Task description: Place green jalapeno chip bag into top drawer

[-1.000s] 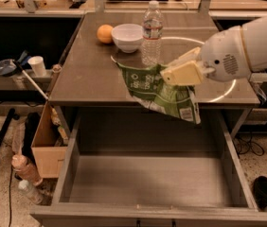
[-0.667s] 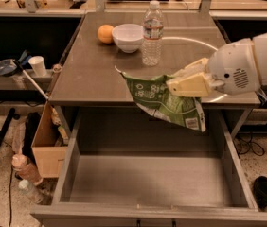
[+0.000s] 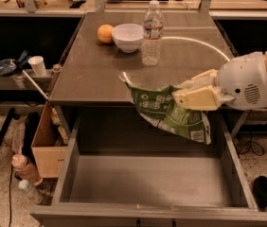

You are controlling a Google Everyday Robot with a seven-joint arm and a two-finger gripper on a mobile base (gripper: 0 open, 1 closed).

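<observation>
The gripper (image 3: pixel 180 96) is clamped on the green jalapeno chip bag (image 3: pixel 164 113), holding it above the rear of the open top drawer (image 3: pixel 143 181). The bag hangs tilted, barcode end lowest, clear of the drawer bottom.

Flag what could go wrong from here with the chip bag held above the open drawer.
1. The tool, at the table's front edge, grips the green jalapeno chip bag by one edge; the bag hangs tilted and could slip out early.
2. The bag's upper-left corner overlaps the table edge and might snag on lowering.
3. Its low end hangs near the right wall of the top drawer and may drape over it.
</observation>
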